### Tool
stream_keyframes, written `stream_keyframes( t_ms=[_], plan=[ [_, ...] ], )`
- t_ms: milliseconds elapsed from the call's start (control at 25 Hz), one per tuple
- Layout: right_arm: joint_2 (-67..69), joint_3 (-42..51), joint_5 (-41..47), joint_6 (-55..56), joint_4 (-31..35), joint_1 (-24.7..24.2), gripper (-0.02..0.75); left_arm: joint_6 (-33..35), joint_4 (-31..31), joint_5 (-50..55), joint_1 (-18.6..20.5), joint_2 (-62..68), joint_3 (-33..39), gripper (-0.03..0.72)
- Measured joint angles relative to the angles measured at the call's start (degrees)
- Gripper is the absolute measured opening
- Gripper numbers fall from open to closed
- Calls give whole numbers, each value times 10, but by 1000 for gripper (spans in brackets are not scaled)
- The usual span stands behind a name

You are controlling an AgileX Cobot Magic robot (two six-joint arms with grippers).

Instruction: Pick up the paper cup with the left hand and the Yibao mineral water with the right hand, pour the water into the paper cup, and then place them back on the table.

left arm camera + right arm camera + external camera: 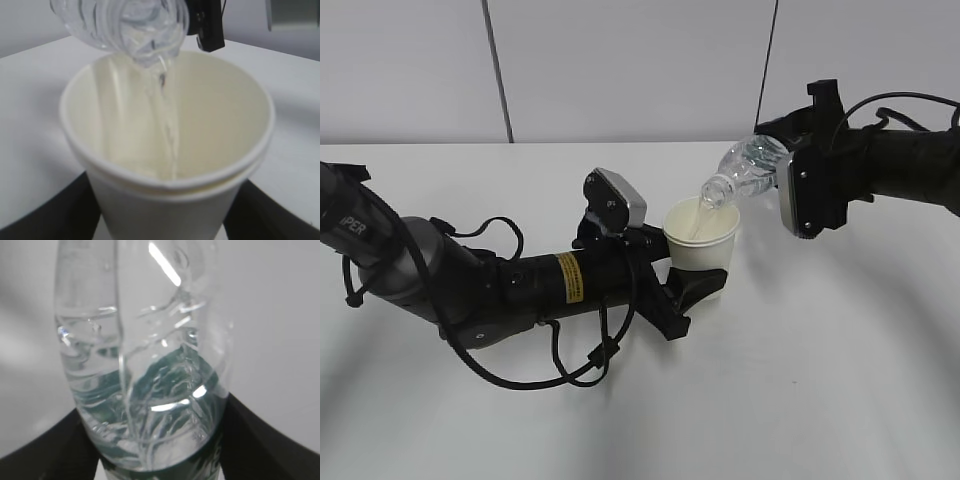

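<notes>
In the exterior view the left hand (pixel 695 285), a black arm with a yellow label and loose cables, has its jaws clamped around the lower wall of the small cream-white tapered paper cup (pixel 701 238), which stands upright between them and seems lifted just clear of the plain white table (pixel 820 380); held level like this, its open mouth faces the stream. The right hand (pixel 798 190), the black arm without a label, grips the small clear ribbed Yibao mineral water bottle (pixel 745 172) by its body and tips it neck-down toward the left, so the capless mouth sits just above the cup's far rim and a thin stream of water (pixel 698 222) falls inside. From the left wrist view the cup (pixel 170 165) fills the space between the two dark fingers (pixel 45 210) at the bottom corners, closed on its sides, while the bottle neck (pixel 135 30) hangs directly over the opening and the water (pixel 167 125) runs down the inner wall, which I judge limits splashing. In the right wrist view the bottle (pixel 145 380) sits wedged between the dark jaws at the lower edges, firmly grasped near its green band, with water still sloshing inside; pouring looks underway, not finished.
</notes>
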Motion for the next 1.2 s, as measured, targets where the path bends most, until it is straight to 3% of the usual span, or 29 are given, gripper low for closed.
stream_keyframes(
  t_ms=[1200],
  plan=[
    [0, 0, 0, -30, 12, 0, 468, 0, 2, 2, 0, 0, 0, 440]
  ],
)
